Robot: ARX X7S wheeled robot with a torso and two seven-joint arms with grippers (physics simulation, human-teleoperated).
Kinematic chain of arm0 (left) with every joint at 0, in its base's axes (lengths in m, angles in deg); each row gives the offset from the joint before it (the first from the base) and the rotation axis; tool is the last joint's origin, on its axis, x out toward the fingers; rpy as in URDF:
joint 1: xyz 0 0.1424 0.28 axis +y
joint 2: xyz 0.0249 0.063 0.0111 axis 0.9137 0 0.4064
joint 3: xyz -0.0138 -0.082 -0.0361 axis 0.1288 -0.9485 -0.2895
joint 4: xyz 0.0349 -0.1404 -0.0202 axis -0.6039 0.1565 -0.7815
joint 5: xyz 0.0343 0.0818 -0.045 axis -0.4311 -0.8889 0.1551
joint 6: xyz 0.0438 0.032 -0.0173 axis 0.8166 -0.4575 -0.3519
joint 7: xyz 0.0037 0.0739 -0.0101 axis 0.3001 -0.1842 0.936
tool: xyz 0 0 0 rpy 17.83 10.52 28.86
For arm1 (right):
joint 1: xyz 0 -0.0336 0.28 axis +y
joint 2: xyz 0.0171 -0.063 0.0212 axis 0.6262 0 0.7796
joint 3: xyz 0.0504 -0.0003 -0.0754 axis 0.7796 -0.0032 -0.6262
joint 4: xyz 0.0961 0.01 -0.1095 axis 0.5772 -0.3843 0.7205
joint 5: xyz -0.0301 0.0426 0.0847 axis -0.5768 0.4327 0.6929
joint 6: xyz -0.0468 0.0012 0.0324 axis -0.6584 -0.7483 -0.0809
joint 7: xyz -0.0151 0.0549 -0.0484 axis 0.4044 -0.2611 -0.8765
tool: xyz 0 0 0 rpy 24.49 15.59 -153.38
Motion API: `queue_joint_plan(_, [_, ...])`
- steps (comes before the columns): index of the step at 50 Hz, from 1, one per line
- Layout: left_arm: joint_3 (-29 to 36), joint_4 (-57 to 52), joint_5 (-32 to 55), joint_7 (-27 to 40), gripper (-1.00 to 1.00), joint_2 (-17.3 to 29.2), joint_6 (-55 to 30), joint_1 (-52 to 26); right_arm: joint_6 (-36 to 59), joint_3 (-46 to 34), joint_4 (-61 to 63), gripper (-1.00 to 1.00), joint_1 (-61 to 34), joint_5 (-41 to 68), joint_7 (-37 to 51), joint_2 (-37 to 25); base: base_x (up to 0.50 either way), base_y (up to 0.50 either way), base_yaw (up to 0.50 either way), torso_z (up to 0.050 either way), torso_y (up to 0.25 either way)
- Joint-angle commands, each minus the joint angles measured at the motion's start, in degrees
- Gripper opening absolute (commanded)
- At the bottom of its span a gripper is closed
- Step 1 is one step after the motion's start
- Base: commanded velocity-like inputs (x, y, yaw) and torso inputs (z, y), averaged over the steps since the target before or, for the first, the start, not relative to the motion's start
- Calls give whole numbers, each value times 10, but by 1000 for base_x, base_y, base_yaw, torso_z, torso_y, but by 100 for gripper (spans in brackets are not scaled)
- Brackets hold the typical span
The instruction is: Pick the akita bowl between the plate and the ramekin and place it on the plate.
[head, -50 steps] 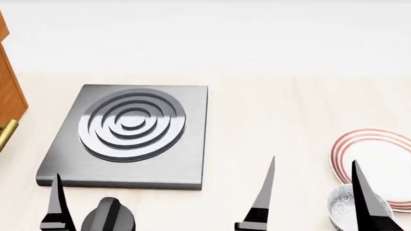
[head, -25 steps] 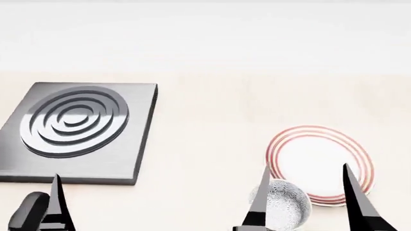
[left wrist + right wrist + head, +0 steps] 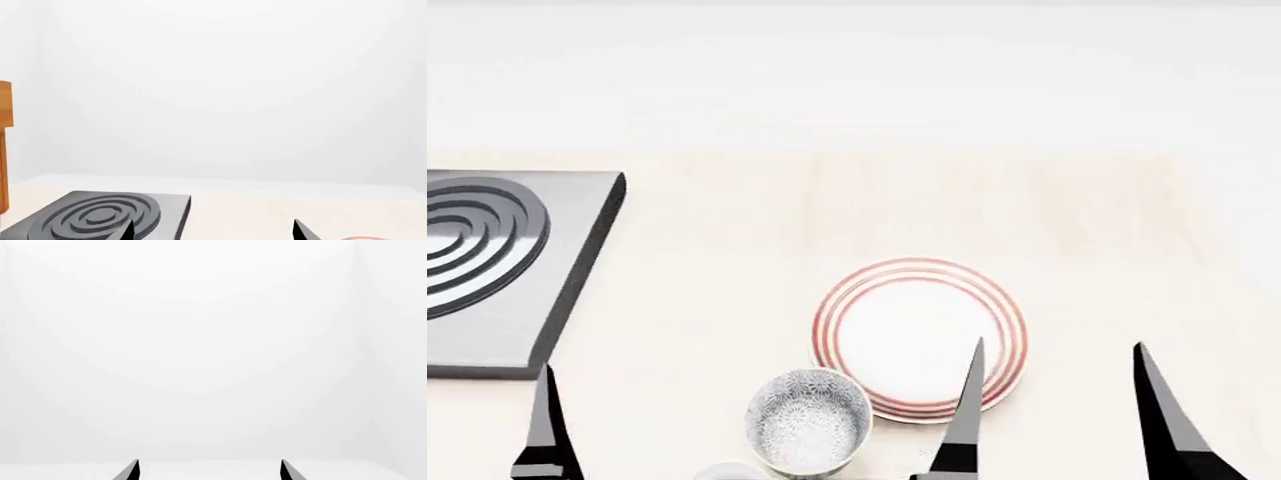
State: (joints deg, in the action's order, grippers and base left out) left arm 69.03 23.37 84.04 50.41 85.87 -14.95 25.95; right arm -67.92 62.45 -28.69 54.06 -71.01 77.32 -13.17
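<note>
The akita bowl (image 3: 809, 433) touches the plate (image 3: 920, 338) rim.

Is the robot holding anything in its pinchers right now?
No. The right gripper and left gripper are both open with nothing between the fingers. The akita bowl sits untouched beside the plate.

Light is bright, even and diffuse in all three views; we find no single source. The wall behind the counter (image 3: 868, 90) is washed almost to white, and the right wrist view is nearly blank white. Shadows are faint: a soft dark rim just under the plate (image 3: 920, 337) on its near side, and a darker front edge on the grey burner slab (image 3: 507, 270) left of the plate. Edges look slightly soft, compressed. We see no edge distortion.
</note>
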Motion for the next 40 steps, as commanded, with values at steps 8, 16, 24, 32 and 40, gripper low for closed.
queue_joint_plan(8, [-7, 5, -6, -12, 100, -6, 0, 2, 6, -2, -10, 100, 2, -27, -4, 9, 0, -88, 0, 0, 0])
queue_joint_plan(16, [-5, 7, -2, -8, 100, -3, 1, 0, -18, 11, -12, 100, 7, 22, -20, 7, 162, 0, 0, 0, 0])
queue_joint_plan(24, [-3, 3, 0, -4, 100, 1, -1, 0, -18, 7, -7, 100, 6, 18, -17, 3, 500, 0, 0, 0, 0])
queue_joint_plan(32, [-1, 0, 2, 0, 100, 5, -3, -1, -17, 5, -1, 100, 6, 22, -18, -3, 500, 0, 0, 0, 0])
queue_joint_plan(40, [-4, -15, 33, -6, 100, 14, -40, -9, 61, -2, 15, 100, -19, 30, -9, -20, 394, 0, 0, 0, 0])
